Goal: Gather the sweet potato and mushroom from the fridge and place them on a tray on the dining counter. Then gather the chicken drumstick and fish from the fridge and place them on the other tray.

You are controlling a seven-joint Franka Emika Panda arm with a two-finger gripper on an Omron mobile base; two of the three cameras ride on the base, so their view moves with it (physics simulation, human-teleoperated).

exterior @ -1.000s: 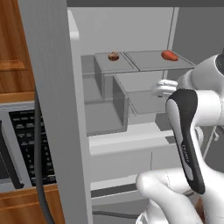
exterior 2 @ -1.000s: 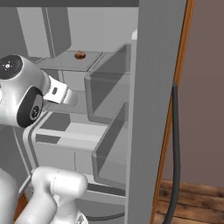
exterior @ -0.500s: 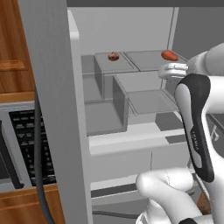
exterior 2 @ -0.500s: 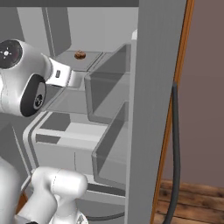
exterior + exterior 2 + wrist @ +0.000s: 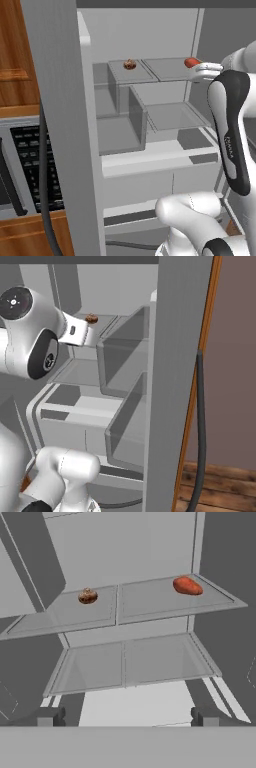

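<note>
Inside fridge (image 5: 150,30), arm (image 5: 231,130) raised, jaws wide

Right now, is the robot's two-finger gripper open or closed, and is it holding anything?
Two-finger gripper: open, holding nothing; facing the glass shelf carrying the orange-red sweet potato and the small brown mushroom.

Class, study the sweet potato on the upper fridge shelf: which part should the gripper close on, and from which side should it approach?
Grip the sweet potato across its narrow middle, coming in from the open front of the shelf. It lies flat with its long axis across the shelf, so the open gripper would likely span its width.
</note>
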